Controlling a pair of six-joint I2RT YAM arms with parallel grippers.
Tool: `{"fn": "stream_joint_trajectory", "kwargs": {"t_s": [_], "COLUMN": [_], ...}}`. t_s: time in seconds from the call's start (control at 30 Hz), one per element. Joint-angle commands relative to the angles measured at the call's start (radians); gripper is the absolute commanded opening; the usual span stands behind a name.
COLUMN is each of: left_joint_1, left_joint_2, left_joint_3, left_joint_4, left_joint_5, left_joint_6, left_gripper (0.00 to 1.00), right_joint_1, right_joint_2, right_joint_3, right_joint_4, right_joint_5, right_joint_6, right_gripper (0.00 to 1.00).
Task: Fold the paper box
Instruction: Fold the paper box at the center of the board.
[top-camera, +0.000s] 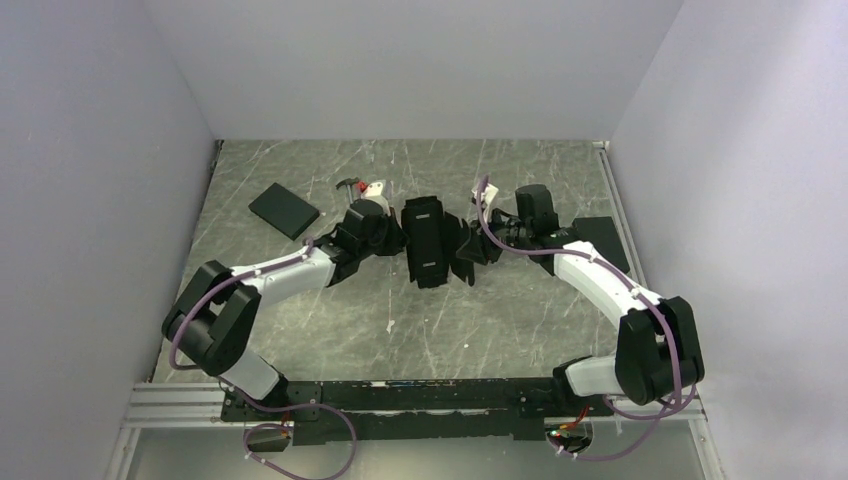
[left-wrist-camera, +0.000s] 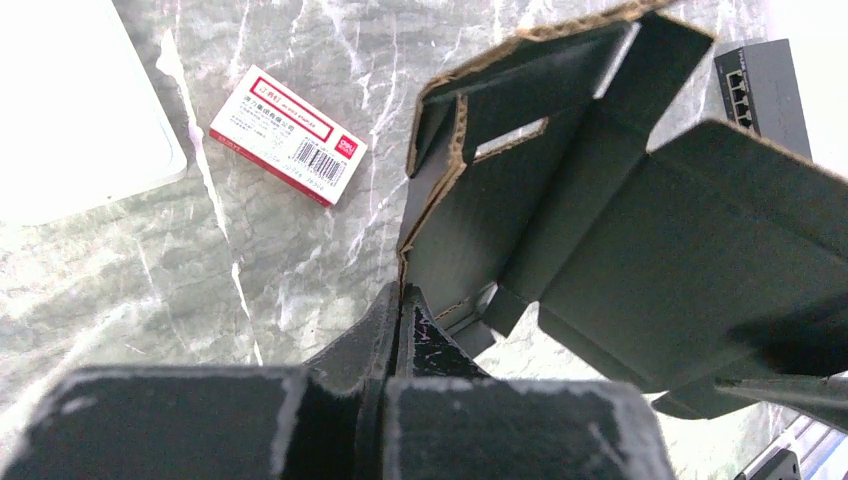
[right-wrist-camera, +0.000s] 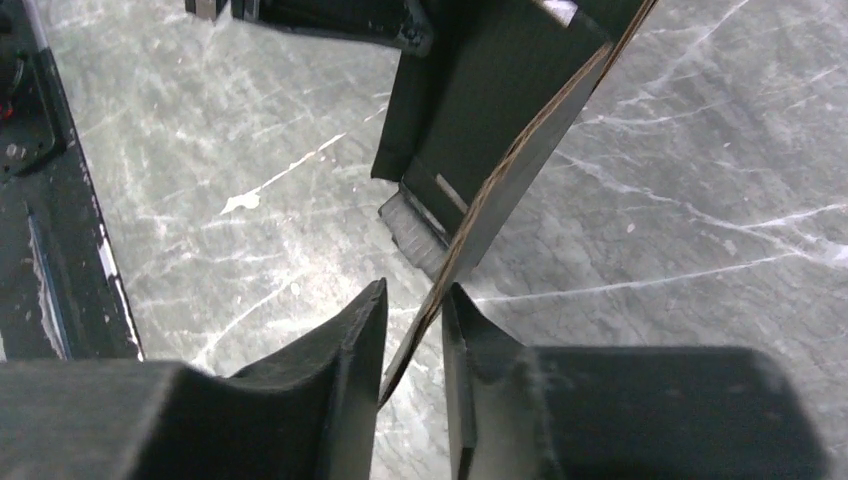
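At right wrist, paper box (right-wrist-camera: 480, 100) between jaws

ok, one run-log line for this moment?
matte black die-cut cardboard paper box: flaps up, part folded | left gripper: shut on its edge | right gripper: jaws slightly apart around opposite edge

A small white carton (left-wrist-camera: 288, 135) with a red label and barcode is lying flat on the grey marbled table (left-wrist-camera: 250, 260). A flat black slab (top-camera: 284, 210) is sitting toward the table's far left, a second black slab (top-camera: 603, 238) is resting near the right wall (top-camera: 740, 150), and a grey network switch (left-wrist-camera: 762, 85) is showing its row of ports.
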Motion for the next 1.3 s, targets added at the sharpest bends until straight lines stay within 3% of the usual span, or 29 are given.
{"fn": "stream_joint_trajectory", "kwargs": {"t_s": [0.0,0.17,0.4,0.5,0.6,0.77,0.83,1.0,1.27], "left_joint_1": [-0.004,-0.005,-0.005,-0.006,-0.014,-0.039,-0.040,-0.043,-0.043], "left_joint_2": [-0.077,-0.091,-0.112,-0.128,-0.135,-0.128,-0.133,-0.150,-0.151], "left_joint_3": [-0.004,0.016,0.031,0.020,0.010,0.012,0.007,-0.010,-0.020], "left_joint_4": [0.076,0.080,0.074,0.092,0.109,0.102,0.104,0.112,0.106], "left_joint_5": [-0.026,-0.033,0.014,0.063,0.099,0.109,0.112,0.137,0.152], "left_joint_6": [0.070,0.158,0.299,0.341,0.377,0.414,0.421,0.441,0.450], "left_gripper": [0.00,0.00,0.00,0.00,0.00,0.00,0.00,0.00,0.00], "right_joint_1": [-0.024,-0.063,-0.167,-0.183,-0.178,-0.112,-0.108,-0.106,-0.115], "right_joint_2": [-0.027,-0.073,-0.105,-0.102,-0.080,-0.016,0.024,0.114,0.172], "right_joint_3": [0.051,0.106,0.328,0.460,0.526,0.491,0.482,0.518,0.438], "right_joint_4": [-0.089,-0.200,-0.511,-0.597,-0.562,-0.324,-0.265,-0.329,-0.269], "right_joint_5": [-0.135,-0.260,-0.292,-0.273,-0.300,-0.272,-0.225,-0.151,-0.145], "right_joint_6": [-0.065,-0.142,-0.337,-0.391,-0.307,-0.045,-0.006,-0.193,-0.552], "right_gripper": [0.38,0.68,0.86,0.87,0.83,0.57,0.53,0.58,0.67]}}
